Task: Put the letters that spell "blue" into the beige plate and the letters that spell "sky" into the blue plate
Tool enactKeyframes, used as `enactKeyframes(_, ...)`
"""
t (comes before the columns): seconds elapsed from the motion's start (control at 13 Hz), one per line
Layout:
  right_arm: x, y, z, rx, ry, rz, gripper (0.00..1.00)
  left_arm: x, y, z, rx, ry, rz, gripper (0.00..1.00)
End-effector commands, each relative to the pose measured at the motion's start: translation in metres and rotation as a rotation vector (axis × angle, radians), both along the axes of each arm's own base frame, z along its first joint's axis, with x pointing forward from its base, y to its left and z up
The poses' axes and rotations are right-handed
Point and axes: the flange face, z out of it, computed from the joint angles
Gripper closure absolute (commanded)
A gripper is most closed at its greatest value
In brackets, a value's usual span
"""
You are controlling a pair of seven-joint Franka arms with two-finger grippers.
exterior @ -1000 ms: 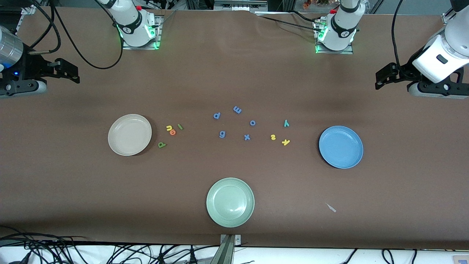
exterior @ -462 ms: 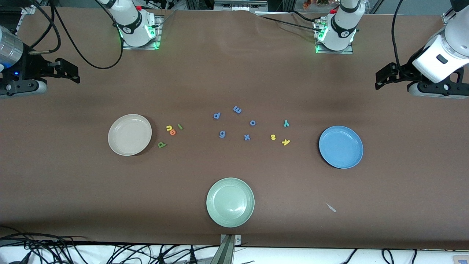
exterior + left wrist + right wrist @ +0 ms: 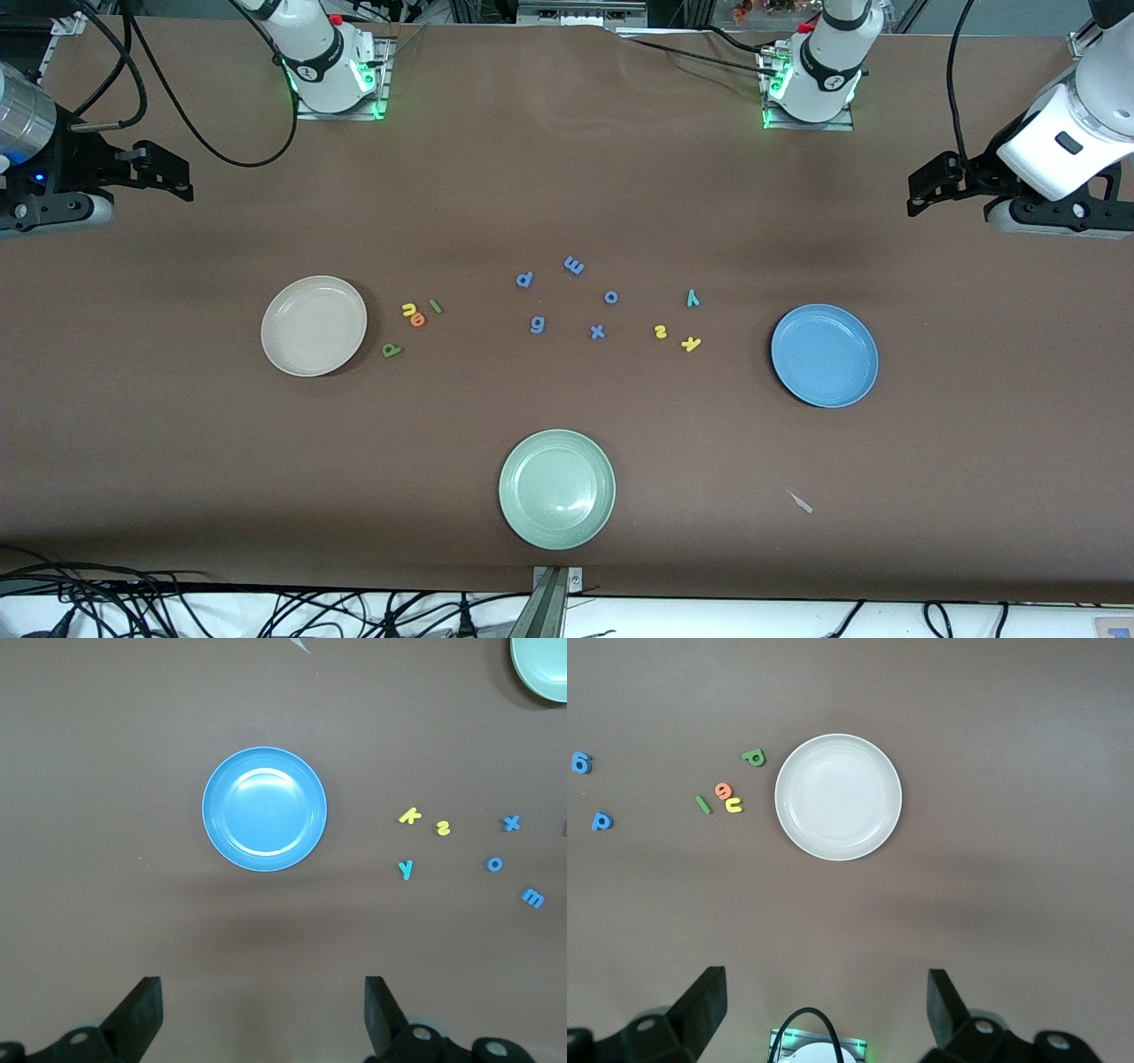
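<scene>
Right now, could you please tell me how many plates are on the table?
3: the beige plate toward the right arm's end, the blue plate toward the left arm's end, and the pale green plate nearest the front camera.

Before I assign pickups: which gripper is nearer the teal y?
Left. The left gripper hangs open above the blue plate's end, closer to the teal y; the right gripper waits open past the beige plate.

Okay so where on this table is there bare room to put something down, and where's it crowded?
Bare table runs wide between the arm bases and the letters. More lies between the pale green plate and the beige plate, and between it and the blue plate, bar a small grey scrap. It is crowded in the letter band between the beige and blue plates.
</scene>
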Motion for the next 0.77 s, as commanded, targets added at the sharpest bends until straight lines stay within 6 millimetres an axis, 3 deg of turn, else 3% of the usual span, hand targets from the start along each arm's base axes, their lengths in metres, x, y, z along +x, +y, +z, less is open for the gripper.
enactKeyframes(0.0,0.0012,-0.0018,0.0069,0.015,0.006,0.003,0.0,0.0017,0.002,0.0057,0.027,0.003,-0.012,0.0)
enactKeyframes(0.69,0.0011,-0.0012,0.0062,0.014,0.007,0.004,0.0,0.0024,0.0032,0.0051,0.068,-0.001,-0.019,0.0)
